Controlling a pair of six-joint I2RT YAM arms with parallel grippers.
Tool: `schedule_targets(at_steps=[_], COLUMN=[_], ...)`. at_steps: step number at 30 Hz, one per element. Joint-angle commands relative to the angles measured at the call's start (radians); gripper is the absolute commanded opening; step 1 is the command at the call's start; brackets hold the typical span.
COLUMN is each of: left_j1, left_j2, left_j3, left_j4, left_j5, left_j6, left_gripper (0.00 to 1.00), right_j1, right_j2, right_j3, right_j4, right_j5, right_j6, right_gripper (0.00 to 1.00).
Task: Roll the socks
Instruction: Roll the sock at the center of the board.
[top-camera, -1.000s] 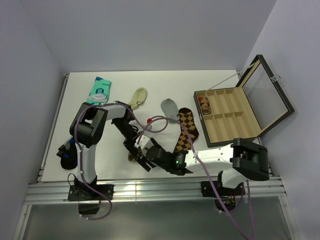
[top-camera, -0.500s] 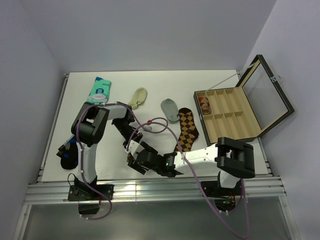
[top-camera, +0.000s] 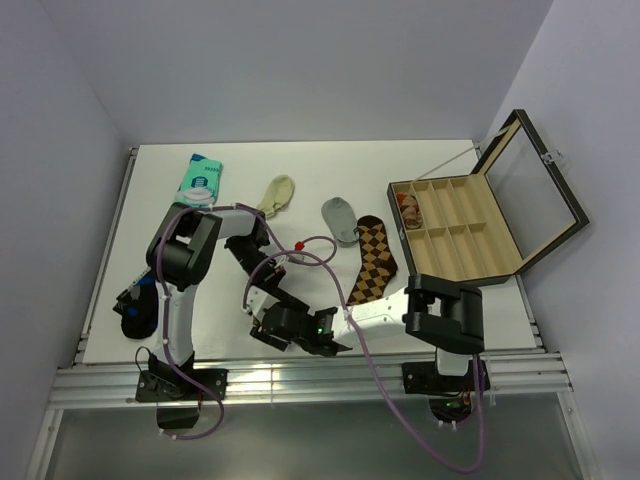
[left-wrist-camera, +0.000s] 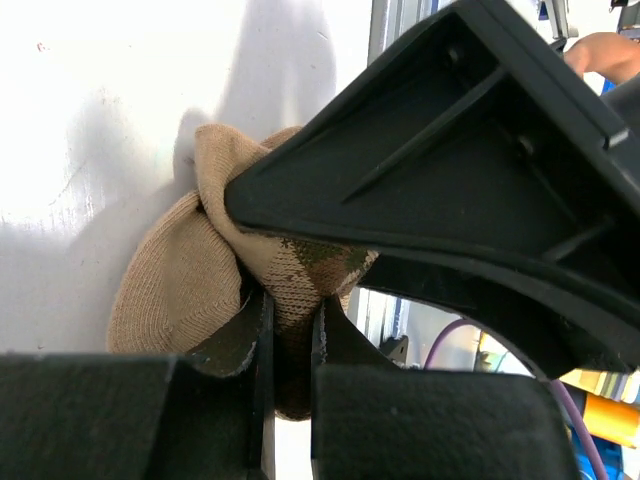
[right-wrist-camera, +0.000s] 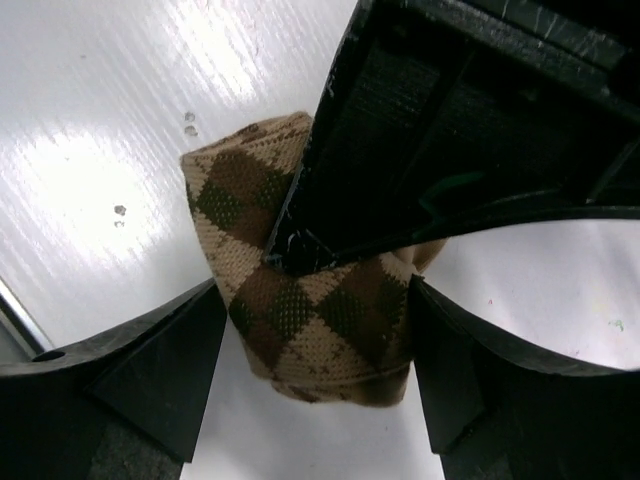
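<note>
One argyle sock (top-camera: 373, 258) lies flat on the table, right of centre. The other argyle sock is a tight roll (right-wrist-camera: 318, 318) near the front edge, mostly hidden under the arms in the top view. My left gripper (left-wrist-camera: 290, 335) is shut, pinching a fold of this roll (left-wrist-camera: 170, 290). It shows in the top view (top-camera: 266, 308) just above the right gripper. My right gripper (right-wrist-camera: 318, 385) is open, its fingers (right-wrist-camera: 175, 385) straddling the roll on both sides. It shows in the top view (top-camera: 274, 326). The left gripper's black finger (right-wrist-camera: 420, 140) lies across the top of the roll.
A cream ankle sock (top-camera: 277, 193) and a grey ankle sock (top-camera: 340, 218) lie behind. An open wooden box (top-camera: 462, 232) with compartments stands at right, one rolled sock (top-camera: 408, 208) inside. A green packet (top-camera: 199, 180) lies far left. Dark socks (top-camera: 133, 312) lie at the left edge.
My right arm has swung left along the front edge, bringing its gripper over the rolled sock. The left gripper has stayed on the roll.
</note>
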Motion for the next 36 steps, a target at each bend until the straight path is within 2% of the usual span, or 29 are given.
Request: schedule_targets(at_steps=[1,5,7,11,14,17,22,29,36], left_j1=[-0.007,-0.007,-0.007,-0.008,-0.007,0.001,0.025,0.087,0.2], left_j2=[0.038,0.046,0.043,0.035,0.005,-0.052,-0.132,-0.247,-0.353], left_j3=[0.01,0.013,0.008,0.004,-0.003,-0.013,-0.003,-0.068,-0.122], left_j4=[0.077,0.065,0.07,0.077,0.129,0.201,0.277,0.459,0.574], left_j5=[-0.115,-0.112,-0.109,-0.102,-0.1,-0.099,-0.1,-0.148,-0.155], left_j6=[0.067,0.073,0.073,0.067,0.033,-0.019,-0.12,-0.258,-0.3], left_gripper=[0.01,0.04,0.08,0.15,0.25,0.35,0.44,0.48,0.51], right_j1=[0.007,0.006,0.006,0.004,-0.003,-0.019,-0.045,-0.078,-0.126], right_j2=[0.036,0.07,0.089,0.095,0.09,0.081,0.075,0.066,0.047], right_j3=[0.042,0.06,0.065,0.062,0.051,0.043,0.031,0.016,-0.004], right_j4=[0.008,-0.006,-0.015,-0.021,-0.032,-0.057,-0.092,-0.113,-0.124], right_j5=[0.031,0.049,0.049,0.034,-0.001,-0.054,-0.126,-0.211,-0.307], right_j6=[-0.013,-0.013,-0.009,0.002,0.013,0.029,0.069,0.111,0.123], right_gripper=[0.78,0.72,0.66,0.43,0.32,0.27,0.24,0.23,0.22])
